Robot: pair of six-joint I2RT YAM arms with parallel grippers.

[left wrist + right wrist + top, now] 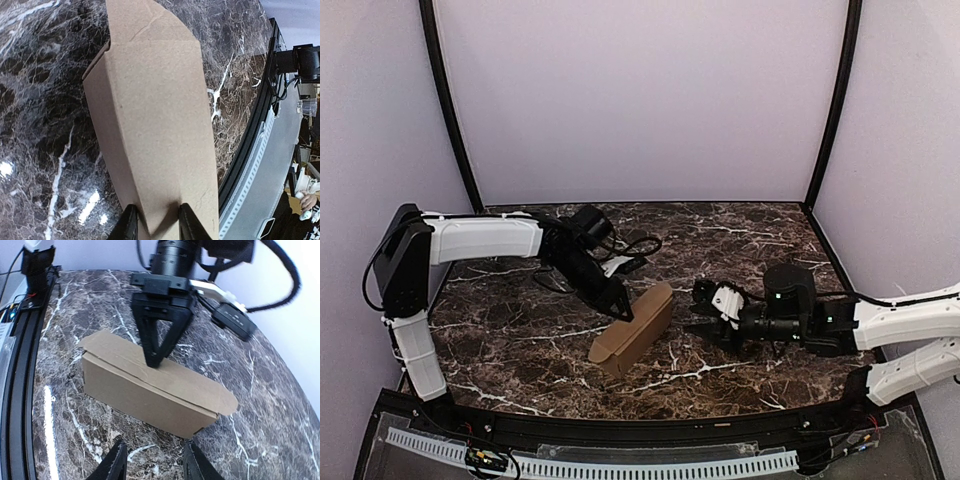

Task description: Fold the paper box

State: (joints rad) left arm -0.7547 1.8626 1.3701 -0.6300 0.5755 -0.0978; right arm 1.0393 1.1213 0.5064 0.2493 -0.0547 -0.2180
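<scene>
Lilac walls all round and a dark marble table (750,240) with white veins, nothing else lying about. Over on the left, the left gripper (623,312) sits on top of the paper box (635,338) with its tips drawn close on the lid panel. I reckon it's there to pin the lid flat, but I honestly can't tell if it's pinching a crease or only pressing. The box lies mid-table on a diagonal, a long carton shape with a rounded flap poking out one end. On the right, the right gripper (698,308) hangs just beside the box, jaws apart and empty, probably lined up to tuck that flap.
</scene>
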